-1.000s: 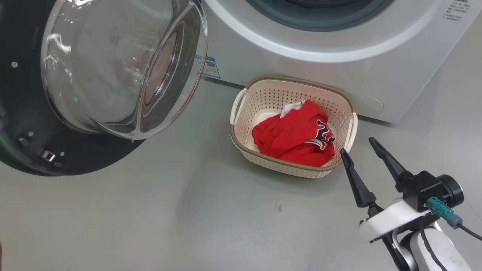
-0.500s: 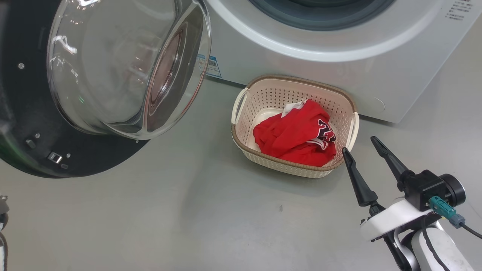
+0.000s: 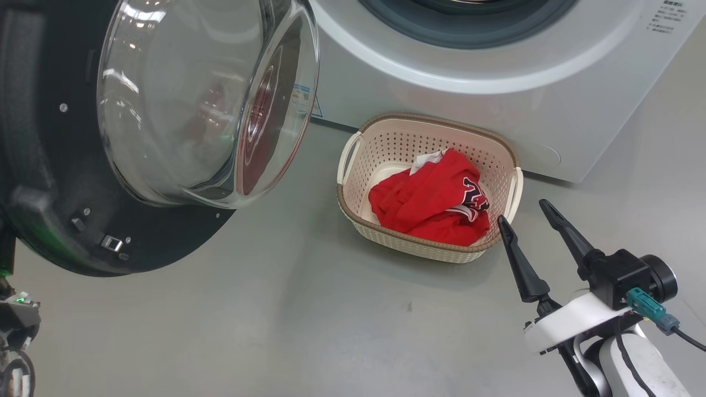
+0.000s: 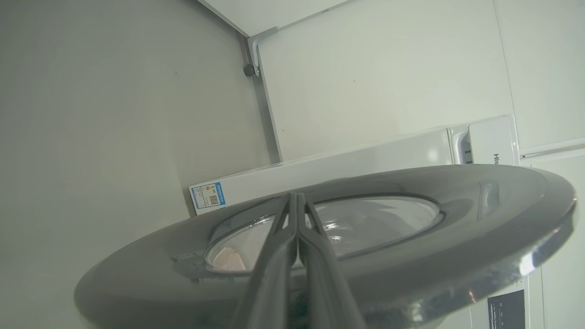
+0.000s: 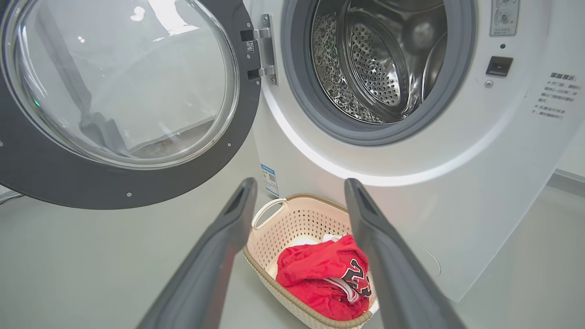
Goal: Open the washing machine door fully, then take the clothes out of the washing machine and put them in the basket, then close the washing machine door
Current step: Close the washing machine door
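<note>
The washing machine door (image 3: 66, 231), black-rimmed with a bulging glass bowl, stands partly swung out at the left of the washing machine (image 3: 441, 105). My left gripper (image 4: 296, 196) is shut, its fingertips lying against the door's outer face (image 4: 411, 256). The steel drum (image 5: 379, 68) shows no clothes inside. The red clothes (image 3: 430, 204) lie heaped in the cream basket (image 3: 408, 242) on the floor before the machine. My right gripper (image 3: 522, 210) hovers open just right of the basket, holding nothing. In the right wrist view the right gripper (image 5: 300, 183) frames the basket (image 5: 292, 214) and clothes (image 5: 320, 274).
Grey floor (image 3: 309, 320) spreads in front of the basket and under the door. Part of my left arm (image 3: 16, 314) shows at the lower left edge, behind the door. A white wall and panel (image 4: 365, 82) lie beyond the machine.
The door has swung a little toward the machine opening. Part of my left arm has come into the head view at lower left. The right gripper, basket and clothes stay put.
</note>
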Tool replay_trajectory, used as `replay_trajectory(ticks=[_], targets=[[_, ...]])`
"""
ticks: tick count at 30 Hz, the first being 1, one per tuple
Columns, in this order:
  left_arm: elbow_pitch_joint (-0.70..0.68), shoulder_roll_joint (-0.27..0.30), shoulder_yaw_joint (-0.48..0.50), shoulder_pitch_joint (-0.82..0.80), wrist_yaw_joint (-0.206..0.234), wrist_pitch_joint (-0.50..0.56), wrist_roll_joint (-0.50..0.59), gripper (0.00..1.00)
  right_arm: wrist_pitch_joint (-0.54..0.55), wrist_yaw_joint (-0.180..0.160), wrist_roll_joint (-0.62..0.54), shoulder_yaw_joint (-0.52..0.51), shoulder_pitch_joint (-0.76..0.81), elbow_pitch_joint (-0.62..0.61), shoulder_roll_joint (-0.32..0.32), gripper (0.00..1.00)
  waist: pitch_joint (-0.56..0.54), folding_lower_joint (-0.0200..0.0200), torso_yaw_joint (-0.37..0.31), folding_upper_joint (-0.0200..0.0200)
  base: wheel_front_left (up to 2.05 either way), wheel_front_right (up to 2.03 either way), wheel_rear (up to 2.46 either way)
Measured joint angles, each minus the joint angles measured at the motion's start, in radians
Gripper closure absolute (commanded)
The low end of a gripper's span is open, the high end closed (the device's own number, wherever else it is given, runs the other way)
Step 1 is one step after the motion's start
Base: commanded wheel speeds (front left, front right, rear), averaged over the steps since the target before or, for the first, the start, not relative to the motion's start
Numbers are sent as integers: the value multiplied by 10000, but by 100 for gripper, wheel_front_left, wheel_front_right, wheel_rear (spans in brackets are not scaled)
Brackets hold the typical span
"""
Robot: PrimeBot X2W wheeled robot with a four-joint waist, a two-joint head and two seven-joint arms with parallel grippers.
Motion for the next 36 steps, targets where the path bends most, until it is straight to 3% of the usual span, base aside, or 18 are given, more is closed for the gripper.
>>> replay_trajectory(ticks=[19, 36], targets=[[-1885, -422, -575, 1321, -180, 1237, -186, 100, -205, 0, 8, 157, -22, 54, 228, 0, -162, 0, -366, 0, 0, 0, 0], [-4213, -1095, -627, 2942, -180, 1848, -288, 100, -481, -15, 102, 244, -99, 171, 600, 0, -239, 0, -1717, 0, 0, 0, 0]])
